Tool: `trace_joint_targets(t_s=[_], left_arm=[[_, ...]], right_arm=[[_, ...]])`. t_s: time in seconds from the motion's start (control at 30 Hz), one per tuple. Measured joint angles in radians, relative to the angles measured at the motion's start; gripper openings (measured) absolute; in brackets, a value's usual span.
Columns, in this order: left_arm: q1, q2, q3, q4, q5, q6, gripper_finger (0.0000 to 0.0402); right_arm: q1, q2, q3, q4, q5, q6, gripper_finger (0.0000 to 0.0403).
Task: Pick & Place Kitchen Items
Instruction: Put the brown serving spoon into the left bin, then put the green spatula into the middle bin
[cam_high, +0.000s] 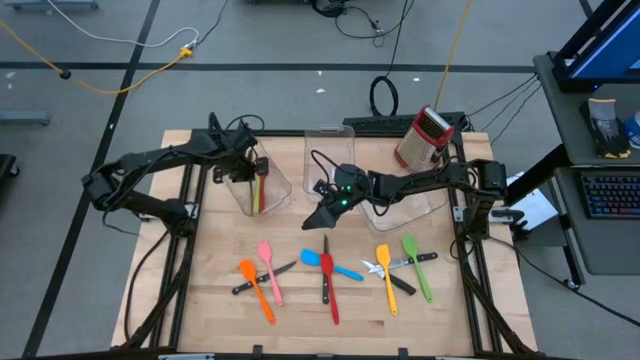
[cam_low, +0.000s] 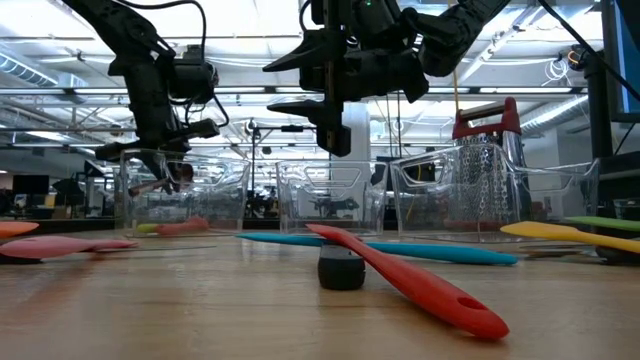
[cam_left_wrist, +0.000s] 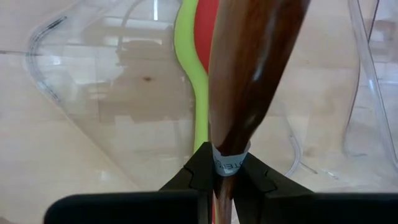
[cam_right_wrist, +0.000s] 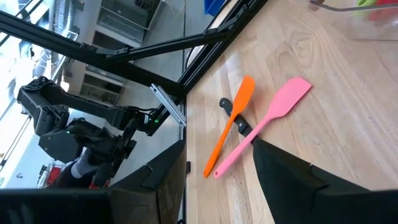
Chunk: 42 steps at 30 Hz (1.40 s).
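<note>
My left arm reaches across the table's back left, with the left tool (cam_high: 256, 172) over the left clear bin (cam_high: 243, 192). In the left wrist view its fingers (cam_left_wrist: 202, 169) are pinched on the handle of a brown wooden spoon (cam_left_wrist: 249, 74), which points down into that bin. A green spatula (cam_left_wrist: 189, 62) and a red utensil (cam_left_wrist: 206, 18) already lie in the bin, just beside the spoon.

My right arm stretches from the right side toward the table's centre. The right tool (cam_high: 325, 213) hangs above the wood in front of the middle clear bin (cam_high: 325, 150), its fingers (cam_right_wrist: 292, 180) spread apart and holding nothing.

A third clear bin (cam_low: 480, 200) sits to the right, under the right arm. I cannot tell what is in the middle bin. The red-topped box grater (cam_high: 424, 138) stands at the back right, inside the right bin.

The remaining items lie in a row along the front of the table (cam_high: 200, 300):
- orange spatula (cam_high: 256, 288) and pink spatula (cam_high: 269, 270), both crossing a black-handled knife (cam_high: 262, 278);
- blue spatula (cam_high: 330, 265), crossed by a red spatula (cam_high: 330, 290);
- yellow spatula (cam_high: 386, 275) and a second green spatula (cam_high: 418, 265), with another knife (cam_high: 390, 272) across them.

Nothing stands between the right tool and this row.
</note>
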Motion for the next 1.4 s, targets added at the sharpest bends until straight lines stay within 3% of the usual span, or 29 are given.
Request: trace_joint_targets(t_s=[0.27, 0.57, 0.77, 1.1, 1.4], left_arm=[[-0.001, 0.0, 0.0, 0.004, 0.0, 0.005, 0.0047], [-0.008, 0.0, 0.0, 0.006, 0.0, 0.006, 0.0144], [0.011, -0.032, -0.001, 0.03, 0.052, 0.02, 0.0177], [-0.003, -0.275, -0.001, 0.164, 0.134, 0.024, 0.0182], [-0.229, -0.529, -0.001, 0.214, 0.113, 0.08, 0.0182]], right_arm=[[0.0, 0.0, 0.0, 0.0, 0.0, -0.014, 0.018], [0.0, 0.0, 0.0, 0.0, 0.0, -0.014, 0.018], [0.0, 0.0, 0.0, 0.0, 0.0, -0.014, 0.0182], [-0.001, 0.0, 0.0, -0.001, -0.001, -0.014, 0.0182], [-0.001, 0.0, 0.0, -0.014, -0.005, -0.007, 0.0183]])
